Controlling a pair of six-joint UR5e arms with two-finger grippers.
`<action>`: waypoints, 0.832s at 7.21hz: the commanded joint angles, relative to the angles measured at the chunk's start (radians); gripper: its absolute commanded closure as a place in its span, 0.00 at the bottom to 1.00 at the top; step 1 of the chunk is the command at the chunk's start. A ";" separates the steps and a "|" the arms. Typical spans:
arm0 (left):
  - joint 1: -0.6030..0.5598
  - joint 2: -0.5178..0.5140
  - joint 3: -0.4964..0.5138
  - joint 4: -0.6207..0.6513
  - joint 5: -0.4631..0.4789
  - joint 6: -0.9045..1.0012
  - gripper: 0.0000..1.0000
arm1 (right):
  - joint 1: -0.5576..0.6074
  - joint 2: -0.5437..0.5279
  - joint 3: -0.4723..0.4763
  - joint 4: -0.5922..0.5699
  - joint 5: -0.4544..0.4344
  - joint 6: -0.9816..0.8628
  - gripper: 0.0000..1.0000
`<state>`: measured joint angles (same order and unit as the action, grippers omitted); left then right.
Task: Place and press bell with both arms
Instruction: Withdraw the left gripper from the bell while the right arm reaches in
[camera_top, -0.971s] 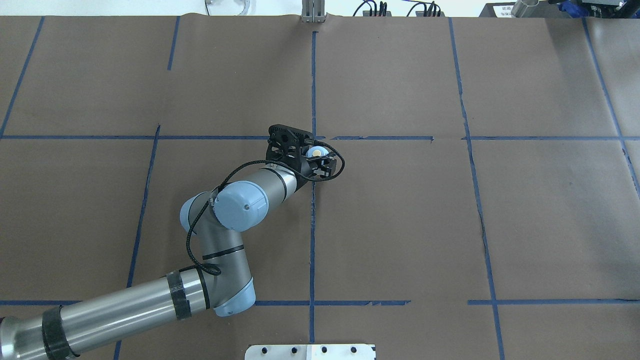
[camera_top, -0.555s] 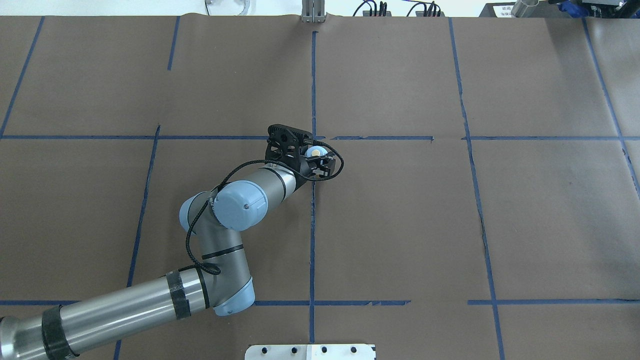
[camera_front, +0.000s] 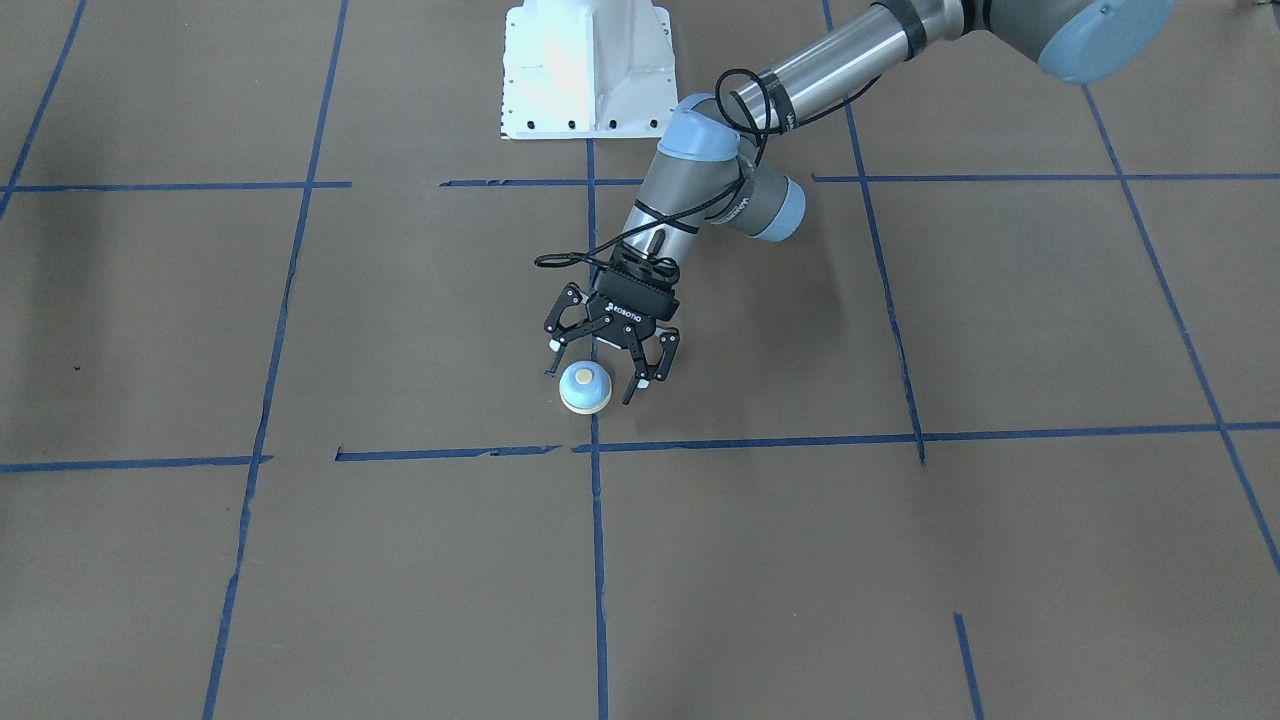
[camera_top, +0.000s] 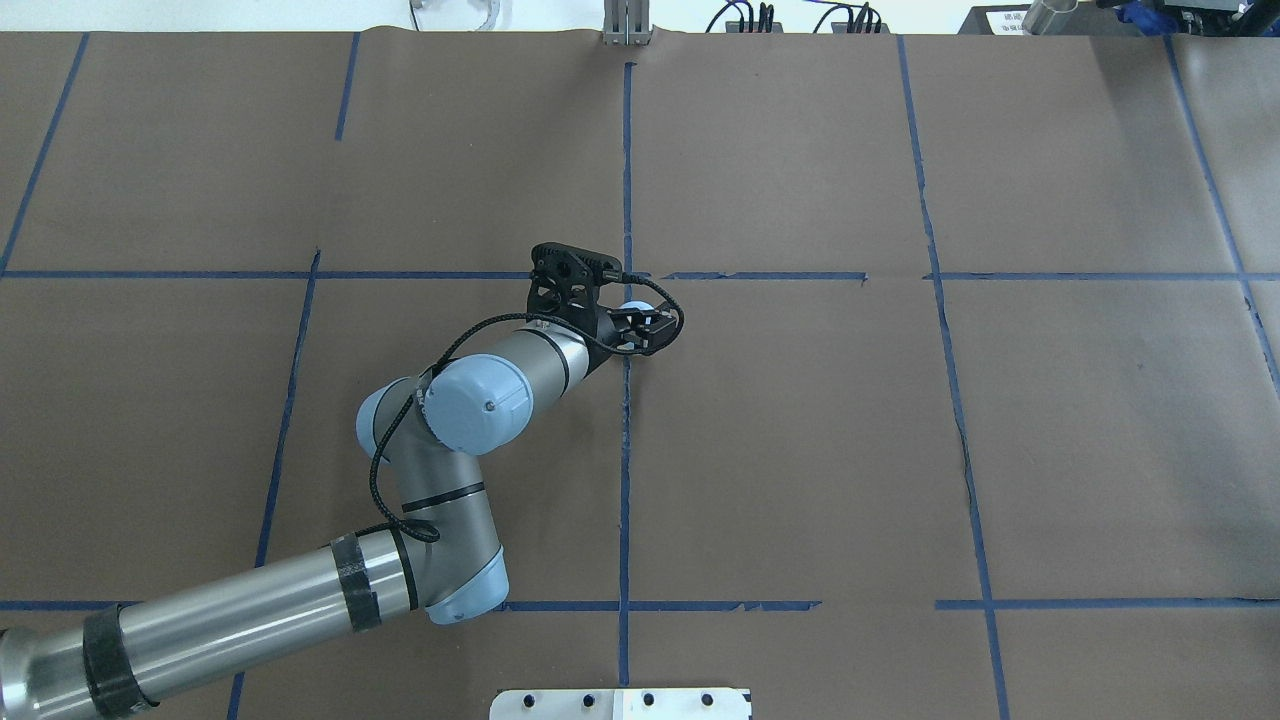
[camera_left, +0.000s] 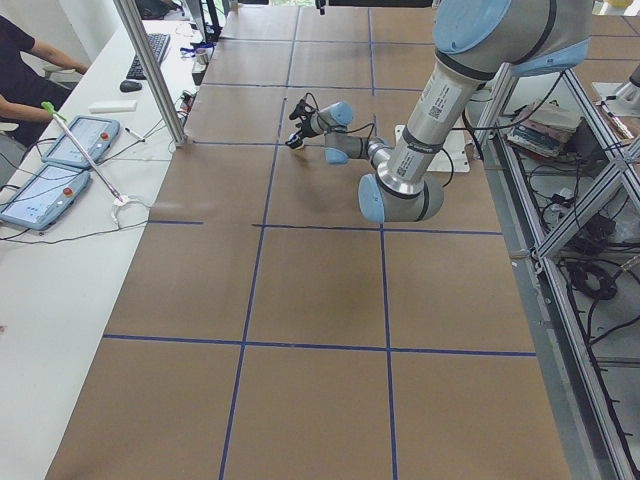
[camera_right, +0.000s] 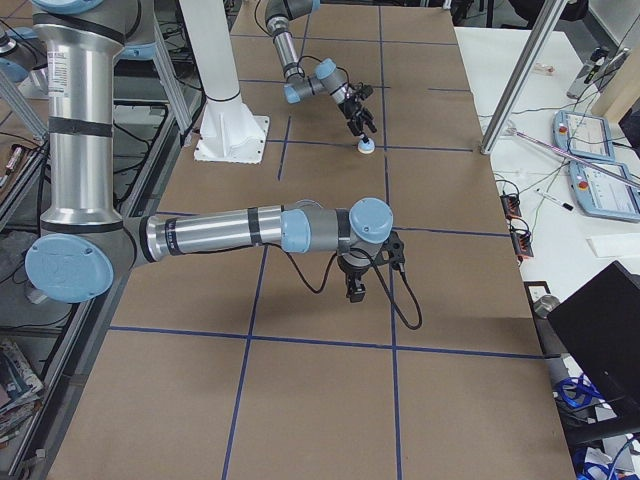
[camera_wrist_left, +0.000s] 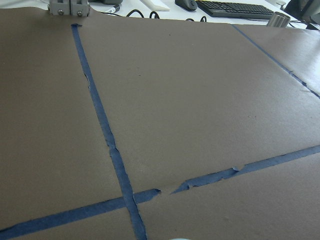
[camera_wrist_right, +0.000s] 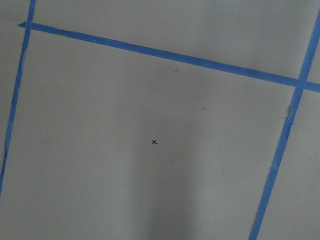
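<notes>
The bell (camera_front: 585, 387), with a light-blue dome and cream base, stands on the brown table by a blue tape crossing. My left gripper (camera_front: 595, 382) is open, its fingers (camera_front: 640, 375) spread on either side of the bell, just above it. From overhead the left gripper (camera_top: 640, 325) hides most of the bell (camera_top: 630, 307). The bell (camera_right: 368, 146) also shows in the exterior right view. My right gripper (camera_right: 355, 288) shows only there, well above bare table far from the bell. I cannot tell whether it is open or shut.
The white pedestal base (camera_front: 585, 70) stands at the robot's side of the table. Blue tape lines (camera_top: 625, 450) grid the brown cover. A metal post (camera_left: 150, 70) and a desk with tablets (camera_left: 75, 140) lie beyond the far edge, with an operator (camera_left: 20, 50) seated there.
The left arm and gripper have shifted slightly left, and the gripper now hides more of the bell. The bell has not moved.
</notes>
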<state>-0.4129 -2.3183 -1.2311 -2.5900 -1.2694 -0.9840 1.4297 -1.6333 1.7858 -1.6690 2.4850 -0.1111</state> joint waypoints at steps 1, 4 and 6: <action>-0.047 -0.004 -0.077 0.007 -0.008 -0.007 0.00 | -0.009 0.016 0.004 0.006 0.000 0.014 0.00; -0.244 0.008 -0.120 0.228 -0.301 -0.044 0.00 | -0.191 0.043 0.007 0.389 -0.056 0.589 0.00; -0.410 0.121 -0.215 0.397 -0.569 -0.029 0.02 | -0.390 0.172 0.012 0.564 -0.179 1.031 0.00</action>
<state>-0.7283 -2.2676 -1.3881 -2.2802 -1.6921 -1.0195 1.1598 -1.5374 1.7950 -1.1996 2.3751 0.6688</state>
